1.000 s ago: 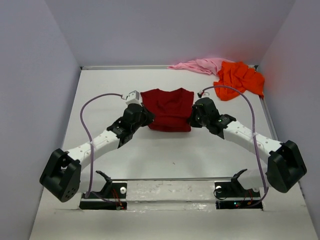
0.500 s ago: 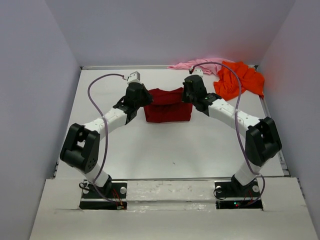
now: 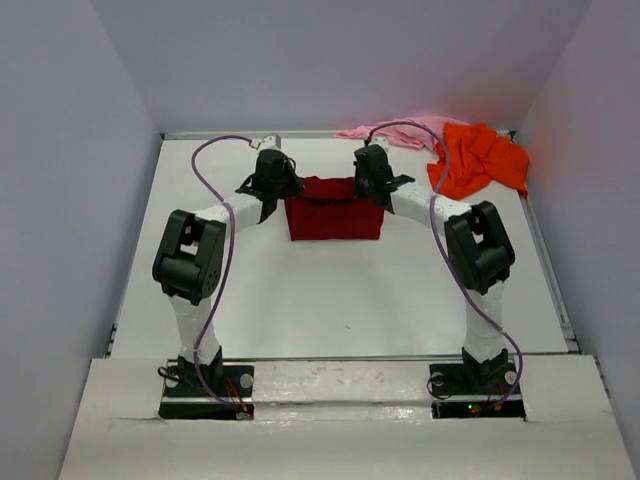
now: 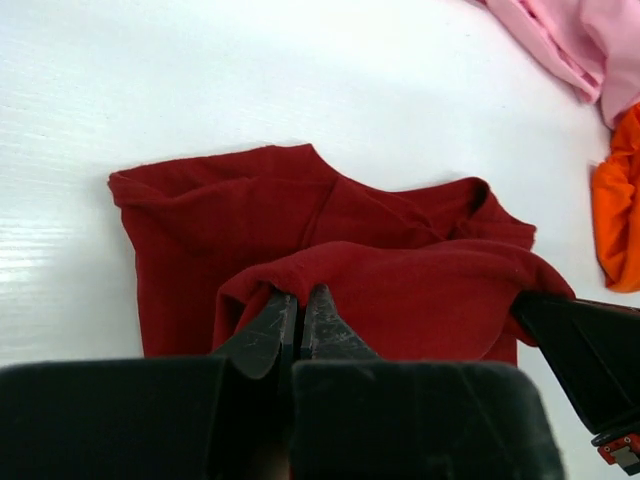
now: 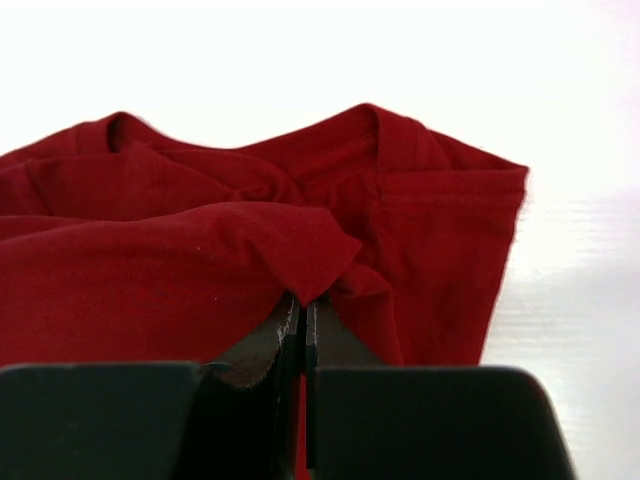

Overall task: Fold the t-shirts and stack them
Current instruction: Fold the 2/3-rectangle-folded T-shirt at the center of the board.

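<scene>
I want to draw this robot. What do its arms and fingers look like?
The left arm and right arm have white tube segments joined by chunky black joints. A thin purple cable loops along each. The fingers are black, flat and tapered to a point.

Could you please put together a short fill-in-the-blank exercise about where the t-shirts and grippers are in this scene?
1. The left gripper and the right gripper are both shut on the dark red t-shirt, leaving ____ other t-shirts untouched.
2. The orange t-shirt lies crumpled in the far ____ corner of the table.
3. The pink t-shirt lies along the table's far edge, right beside the ____ one.

Missing words: two; right; orange.
</scene>
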`<action>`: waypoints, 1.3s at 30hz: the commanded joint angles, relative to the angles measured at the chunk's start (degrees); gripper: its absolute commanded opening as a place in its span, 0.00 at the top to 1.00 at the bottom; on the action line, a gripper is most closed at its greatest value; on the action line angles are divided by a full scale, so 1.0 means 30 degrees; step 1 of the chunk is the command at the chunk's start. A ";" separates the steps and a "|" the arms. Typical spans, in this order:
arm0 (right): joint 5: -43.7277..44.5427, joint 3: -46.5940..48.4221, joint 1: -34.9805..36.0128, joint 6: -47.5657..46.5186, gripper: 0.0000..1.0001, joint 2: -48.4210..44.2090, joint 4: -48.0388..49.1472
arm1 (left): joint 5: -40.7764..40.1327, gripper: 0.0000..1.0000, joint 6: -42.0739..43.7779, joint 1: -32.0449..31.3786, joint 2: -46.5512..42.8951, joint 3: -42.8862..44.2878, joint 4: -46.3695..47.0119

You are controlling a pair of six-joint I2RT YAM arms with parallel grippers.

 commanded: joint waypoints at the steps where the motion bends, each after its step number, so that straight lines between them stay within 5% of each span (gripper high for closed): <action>1: -0.0409 0.1702 -0.0456 -0.0403 0.96 0.1566 0.1110 | 0.0407 0.88 0.0415 0.0493 0.0984 0.1490 0.1009; 2: -0.0585 0.1936 -0.0458 -0.0491 0.77 0.1891 0.1139 | 0.0379 0.77 0.0444 0.0610 0.1364 0.1550 0.1153; 5: -0.1114 0.2552 -0.0810 -0.0872 0.44 0.2711 0.1257 | -0.0582 0.53 0.0560 0.0641 0.1602 0.1376 0.1650; 8: -0.0940 0.2701 -0.0986 -0.1516 0.37 0.2599 0.1315 | -0.0909 0.46 0.0794 0.0845 0.1720 0.1491 0.1389; 23: -0.3366 0.1382 -0.0986 -0.2486 0.33 -0.1823 0.0087 | -0.0943 0.38 0.3017 0.0875 -0.5567 0.4744 -0.5578; 27: -0.4864 0.1352 -0.0575 -0.2250 0.32 -0.1857 -0.0062 | -0.0822 0.37 0.3579 0.0875 -0.8178 0.3162 -0.6492; 34: -0.6798 0.2405 0.0330 -0.1869 0.33 -0.0219 -0.0559 | -0.1408 0.34 0.3579 0.0962 -1.1464 -0.2107 -0.3009; 39: -0.6213 0.3109 0.1823 -0.2015 0.34 0.0400 -0.0852 | -0.0881 0.34 0.3434 0.1167 -1.1258 -0.1583 -0.3798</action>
